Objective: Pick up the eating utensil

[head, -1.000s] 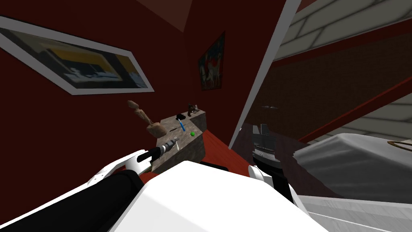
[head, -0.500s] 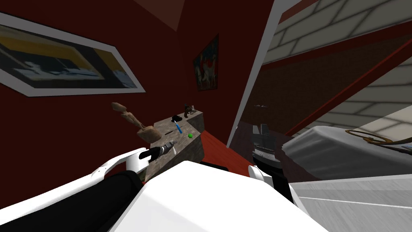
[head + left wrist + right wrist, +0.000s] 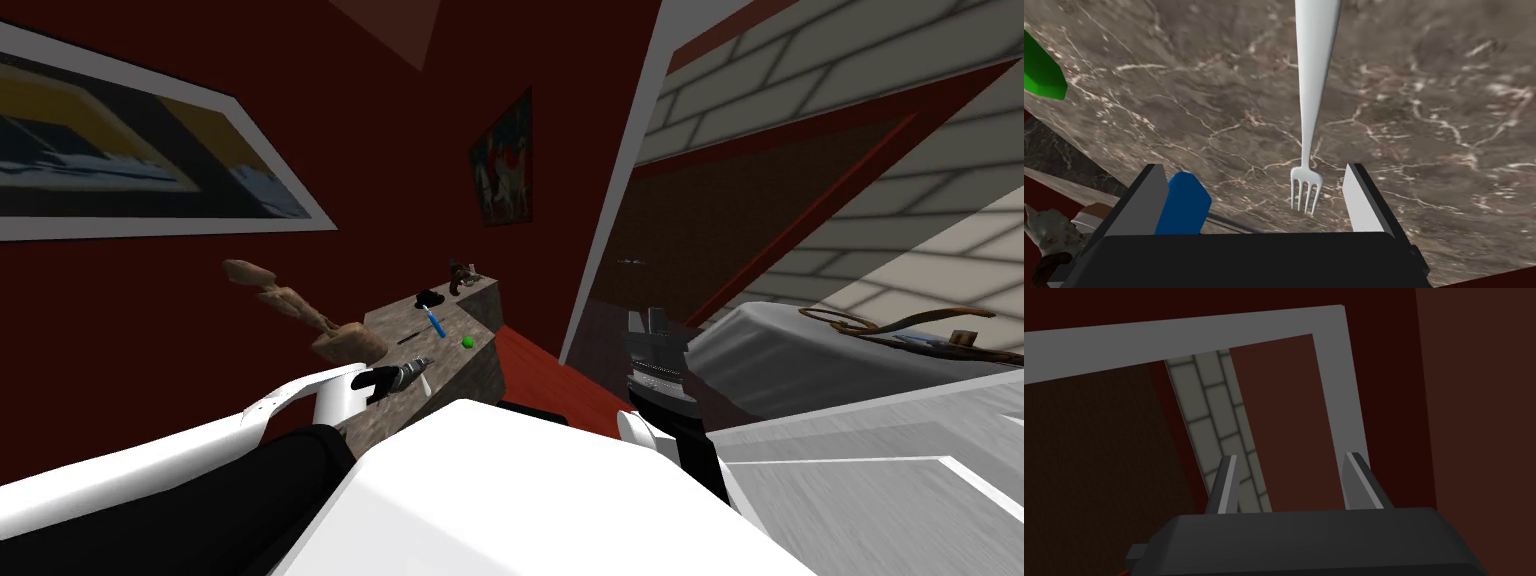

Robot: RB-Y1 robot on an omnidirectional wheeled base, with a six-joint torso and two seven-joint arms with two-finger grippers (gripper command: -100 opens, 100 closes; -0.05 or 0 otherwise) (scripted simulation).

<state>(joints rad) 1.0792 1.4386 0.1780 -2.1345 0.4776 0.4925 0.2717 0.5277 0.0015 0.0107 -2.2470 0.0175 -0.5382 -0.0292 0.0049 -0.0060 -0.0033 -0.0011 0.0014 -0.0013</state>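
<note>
A white fork (image 3: 1312, 100) lies flat on a brown marbled table top (image 3: 1434, 100). Its tines point toward my left gripper (image 3: 1254, 172) and sit between the two fingers, nearer one of them, with the handle running away from the hand. That gripper is open and hovers close above the top, at the table's near end (image 3: 418, 372) in the head view. My right gripper (image 3: 648, 320) is held up to the right of the table, its fingers (image 3: 1351, 480) open and empty.
On the same table (image 3: 480, 300) lie a blue-handled item (image 3: 436, 323), a small green ball (image 3: 467, 342), a black object (image 3: 430, 297) and a brown figurine (image 3: 300, 310). The blue item (image 3: 1184, 202) sits just beside one left finger. A grey-covered bed (image 3: 800, 360) stands at the right.
The whole head picture has swung and rolled, so I have moved relative to the room. My left gripper stays over the table's near end; the right arm holds its pose.
</note>
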